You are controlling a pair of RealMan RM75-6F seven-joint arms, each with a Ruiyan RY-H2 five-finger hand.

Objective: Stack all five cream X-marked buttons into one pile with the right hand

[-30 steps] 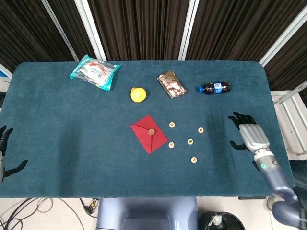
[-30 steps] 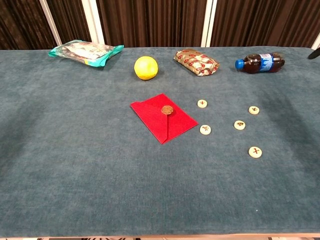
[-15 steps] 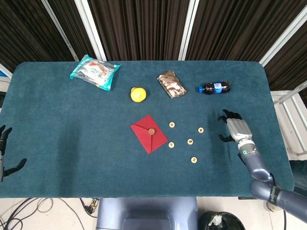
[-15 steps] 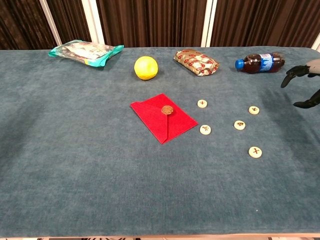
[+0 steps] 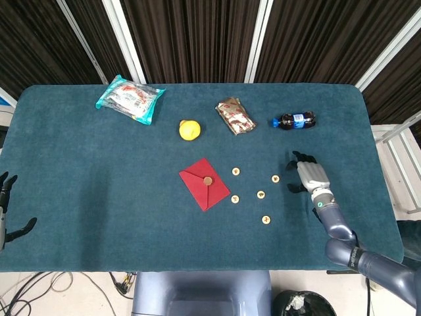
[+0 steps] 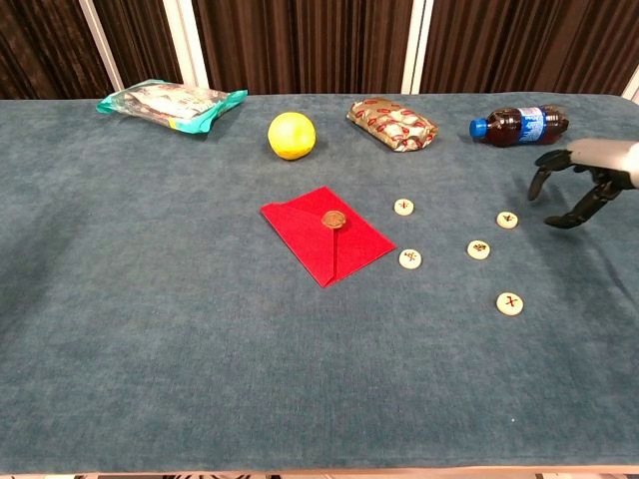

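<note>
Several cream X-marked buttons lie apart on the blue table [image 5: 99, 197], right of centre. The rightmost button [image 5: 275, 178] [image 6: 507, 220] is the one closest to my right hand [image 5: 309, 174] [image 6: 577, 177]. That hand hovers just to its right, holding nothing, with its fingers spread and curved down. Others are a far button [image 5: 235, 171] [image 6: 404, 207], a middle button [image 5: 261, 195] [image 6: 478, 248], a button [image 5: 235, 199] [image 6: 410, 258] by the envelope, and the nearest button [image 5: 266, 220] [image 6: 510, 302]. My left hand [image 5: 6, 210] is at the table's left edge, empty with its fingers apart.
A red envelope [image 5: 204, 183] [image 6: 327, 234] lies left of the buttons. Along the back are a teal bag [image 5: 130, 98], a yellow fruit [image 5: 189, 130], a foil snack packet [image 5: 235, 115] and a small cola bottle [image 5: 295, 121] [image 6: 519, 126] lying on its side, behind my right hand.
My right hand has moved left and inward from the table's right edge toward the rightmost button. The buttons and my left hand have not moved.
</note>
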